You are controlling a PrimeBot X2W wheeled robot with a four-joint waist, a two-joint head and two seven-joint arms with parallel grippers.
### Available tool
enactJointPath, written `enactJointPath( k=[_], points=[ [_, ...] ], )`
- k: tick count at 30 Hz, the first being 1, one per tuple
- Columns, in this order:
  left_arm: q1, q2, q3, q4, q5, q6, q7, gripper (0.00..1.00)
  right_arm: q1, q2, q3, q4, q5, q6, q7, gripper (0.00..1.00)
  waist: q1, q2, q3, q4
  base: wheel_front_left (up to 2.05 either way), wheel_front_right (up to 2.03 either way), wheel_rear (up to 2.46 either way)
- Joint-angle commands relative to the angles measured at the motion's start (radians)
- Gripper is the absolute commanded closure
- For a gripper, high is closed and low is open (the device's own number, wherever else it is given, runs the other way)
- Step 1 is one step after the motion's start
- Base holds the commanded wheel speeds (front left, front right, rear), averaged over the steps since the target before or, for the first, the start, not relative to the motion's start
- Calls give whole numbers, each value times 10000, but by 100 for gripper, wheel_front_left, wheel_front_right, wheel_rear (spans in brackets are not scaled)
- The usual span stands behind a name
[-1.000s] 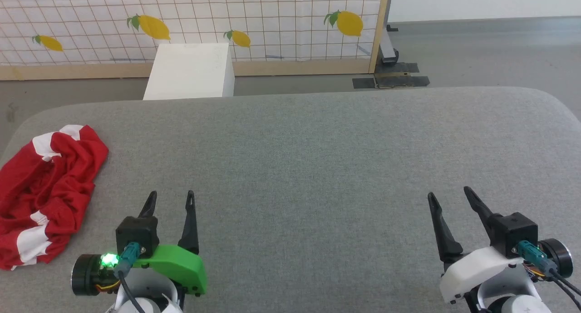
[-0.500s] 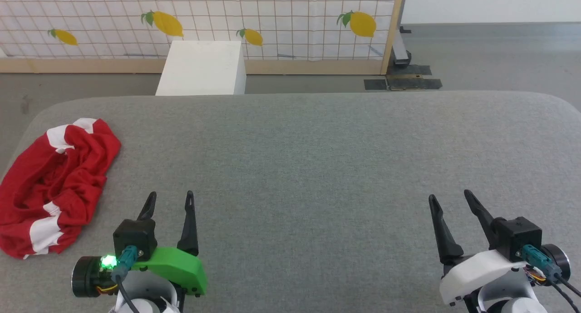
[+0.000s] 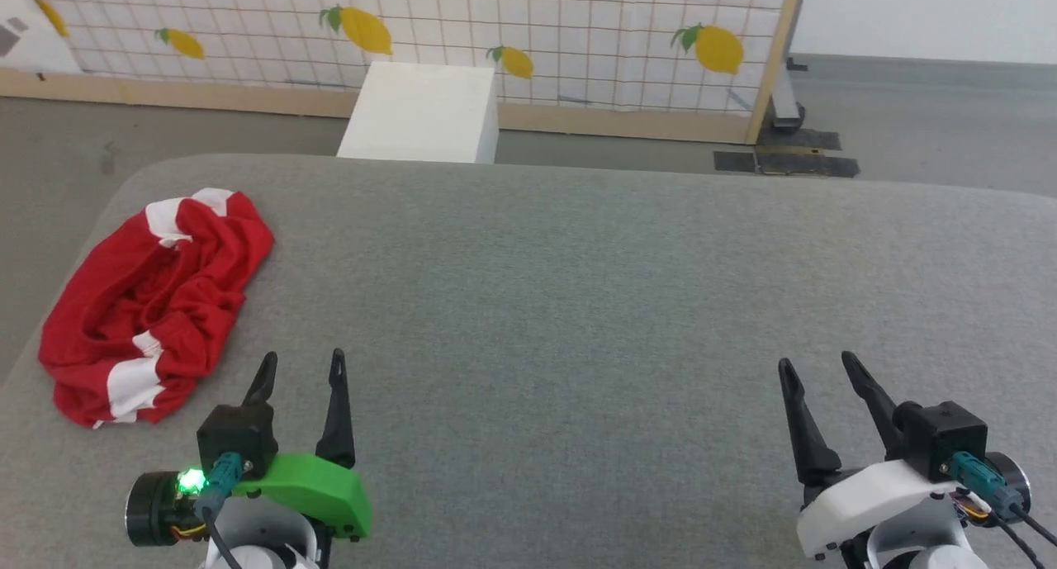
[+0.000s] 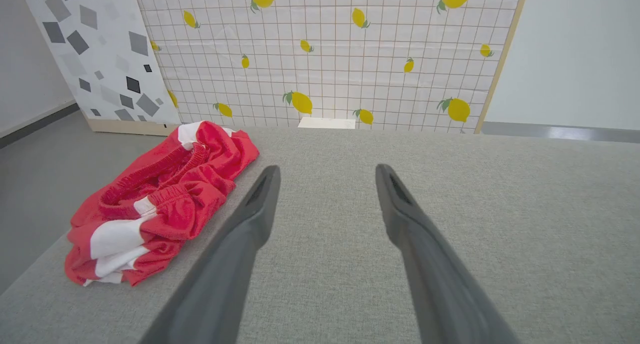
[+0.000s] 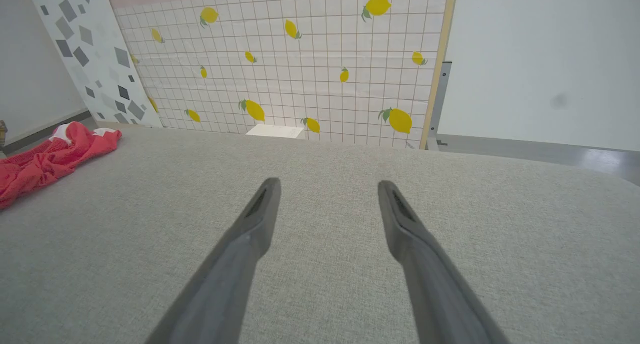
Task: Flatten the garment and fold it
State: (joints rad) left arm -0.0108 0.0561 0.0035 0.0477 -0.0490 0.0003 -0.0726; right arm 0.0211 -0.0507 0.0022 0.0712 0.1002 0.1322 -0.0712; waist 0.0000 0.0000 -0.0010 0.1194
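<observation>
Garment [image 3: 157, 305]: you have it bunched in a crumpled heap on the desk [image 3: 578, 288], along the left edge and up toward the far-left corner. It is not spread flat at all. It is red cloth with a white band showing at the heap's far end and another at its near end. From the left wrist view the garment [image 4: 160, 199] shows a gathered red edge running through the folds, with the white bands stacked at the near end.

Left gripper [image 3: 302, 356]: your fingers stand apart with nothing between them, over the desk by the near edge. They sit just to the inside of the garment's near end, close to it but not touching. Along the gripper's own line [image 4: 327, 169] bare grey fabric lies between the fingers, with the garment off to their left.

Right gripper [image 3: 815, 360]: fingers spread wide and empty, by the near edge toward the right side of the desk, well apart from the garment. In its own view the right gripper [image 5: 328, 181] points across bare desk, and the garment [image 5: 50, 154] lies far off at the left edge.

Beyond the far edge a white box [image 3: 421, 115] stands on the floor [image 3: 49, 156], in front of a lemon-print grid panel [image 3: 578, 32].
</observation>
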Motion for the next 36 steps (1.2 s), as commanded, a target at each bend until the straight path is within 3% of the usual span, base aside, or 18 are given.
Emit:
enactJointPath(
  k=[1,36],
  points=[
    [161,-17,48,25,-129,-51,-103,0,69,2,33,78,148,-5,-106,0,0,0,11,203,0,0,0],
    [386,-35,367,364,-579,-13,-868,0,-15,3,444,877,1015,-9,-875,0,0,0,101,2527,0,0,0]
  ],
)
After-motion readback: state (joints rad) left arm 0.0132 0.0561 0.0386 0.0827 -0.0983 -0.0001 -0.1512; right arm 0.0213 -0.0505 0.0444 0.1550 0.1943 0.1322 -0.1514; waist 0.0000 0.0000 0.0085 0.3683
